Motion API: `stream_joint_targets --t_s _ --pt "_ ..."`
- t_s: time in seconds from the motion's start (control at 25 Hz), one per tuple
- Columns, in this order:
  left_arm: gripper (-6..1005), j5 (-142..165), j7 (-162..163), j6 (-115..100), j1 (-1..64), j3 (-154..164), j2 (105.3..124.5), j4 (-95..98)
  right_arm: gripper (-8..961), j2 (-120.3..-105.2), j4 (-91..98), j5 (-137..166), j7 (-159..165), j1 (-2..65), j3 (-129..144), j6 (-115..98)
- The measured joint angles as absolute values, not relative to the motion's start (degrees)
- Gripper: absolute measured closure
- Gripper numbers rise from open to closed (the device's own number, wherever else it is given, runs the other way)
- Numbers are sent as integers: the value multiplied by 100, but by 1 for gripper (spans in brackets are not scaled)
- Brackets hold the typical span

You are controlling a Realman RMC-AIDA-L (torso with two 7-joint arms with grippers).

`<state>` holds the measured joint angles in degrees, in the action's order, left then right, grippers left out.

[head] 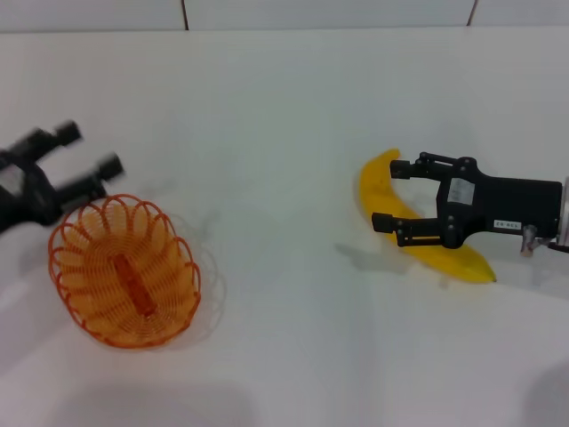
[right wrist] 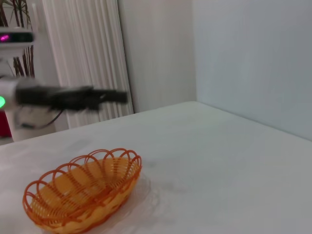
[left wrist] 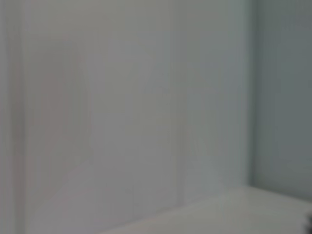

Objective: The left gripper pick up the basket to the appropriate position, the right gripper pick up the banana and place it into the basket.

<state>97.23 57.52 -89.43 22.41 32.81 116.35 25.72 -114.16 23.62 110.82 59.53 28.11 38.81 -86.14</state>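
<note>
Orange looped wire forms the shallow oval basket (head: 124, 271), which sits empty on the white table (head: 284, 116) at the near left of the scene, its scalloped rim upright all round. The black two-finger left gripper (head: 87, 157) hovers just beyond the basket's far-left rim, its two open-frame fingers spread apart and holding nothing; from the head view I cannot tell whether it touches the rim. In the right wrist view the same basket (right wrist: 83, 191) rests on the table with the left gripper (right wrist: 114, 96) above and behind it, clear of the wire.

Well apart on the right side lies the smooth, bright yellow curved banana (head: 384, 193), flat on the table, one end pointing far-left and the other near-right. The black right gripper (head: 389, 195), with a small white label on its body, reaches in from the right edge. Its fingers are spread, one over the banana's far end and one over its middle, straddling the fruit without closing on it. The left wrist view shows only a pale wall and a strip of table.
</note>
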Motion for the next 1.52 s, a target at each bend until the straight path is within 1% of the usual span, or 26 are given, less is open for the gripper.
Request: stream_joint_targets --t_s 0.08,0.12,0.24,0.36,0.44,0.52,0.64,0.76,0.96,1.16,1.52 --pt "122 10174 7422 -8352 2471 3137 11582 3235 57 -11413 2373 11082 5958 2818 3881 -8614" --pt "122 10174 7422 -8352 2471 3137 11582 3235 57 -11412 2375 11083 5960 2825 3882 -8614" --pt "122 11131 8520 -8099 2804 3154 11464 3951 57 -11403 2375 11083 5960 2838 3884 -8614" --pt "122 12361 8930 -8456 3240 3170 11239 4557 57 -11393 2375 11082 5967 2848 3885 -8613" --pt "122 12847 8778 -8828 3344 3188 11216 4985 58 -11384 2375 11082 5990 2867 3891 -8613" --pt "122 13256 8387 -9229 3361 3237 11280 5550 58 -11379 2379 11083 6018 2884 3904 -8613" --pt "122 13841 8016 -9468 3411 3312 11499 6255 58 -11379 2382 11083 6040 2892 3911 -8613" --pt "122 14493 8042 -9440 3663 3315 11609 6405 58 -11380 2382 11083 6047 2911 3917 -8613" --pt "122 14923 8011 -9076 3924 3522 11644 6073 58 -11403 2362 11091 6048 3018 3920 -8613" --pt "123 14954 8014 -8568 4066 4076 11645 5590 58 -11408 2347 11094 6047 3041 3920 -8613" --pt "126 14939 7973 -8377 4272 4269 11656 5119 59 -11407 2344 11082 6047 3049 3920 -8613"
